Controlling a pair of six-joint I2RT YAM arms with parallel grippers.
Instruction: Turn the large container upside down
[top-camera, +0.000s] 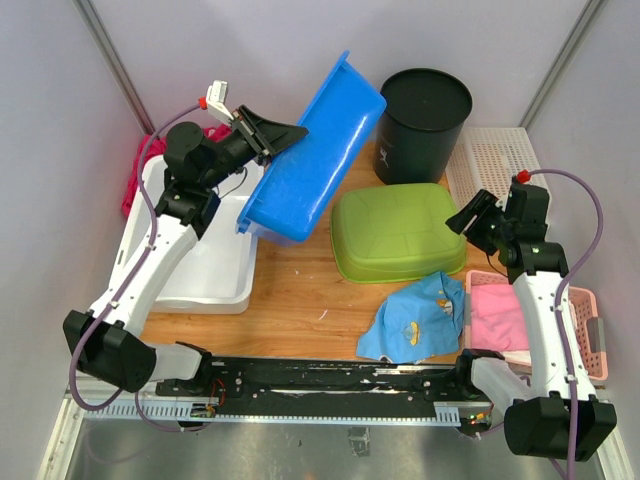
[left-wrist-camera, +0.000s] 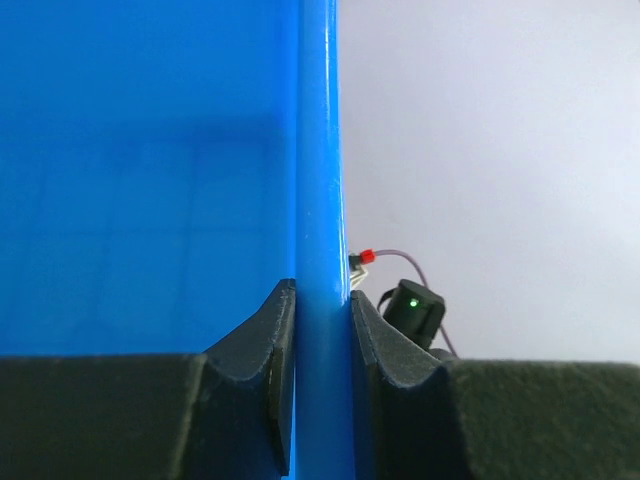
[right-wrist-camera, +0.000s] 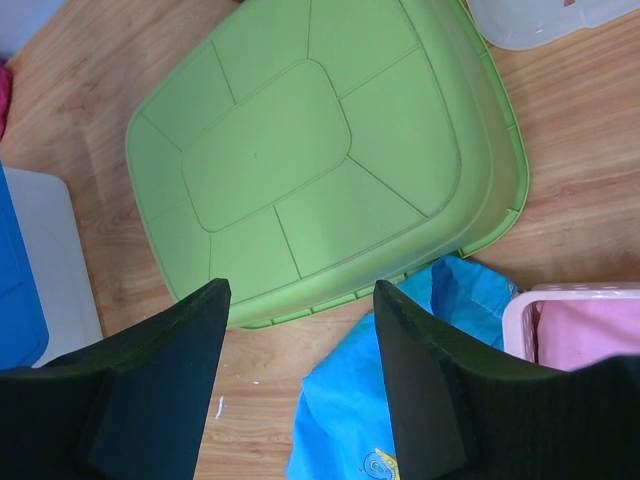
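Unclear overhead — the wrist view shows the left gripper (left-wrist-camera: 322, 300) clamped on the rim of the tilted blue container (top-camera: 310, 160); right of that container, the right gripper (right-wrist-camera: 300, 290) gapes above a green basin (right-wrist-camera: 300, 150).

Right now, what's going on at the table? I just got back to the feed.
The left gripper is shut on the rim of the blue container, which is tipped up steeply, its low end down beside the white tray. It is not yet upside down. The right gripper is open and holds nothing, hovering above the green basin, which lies bottom up on the table.
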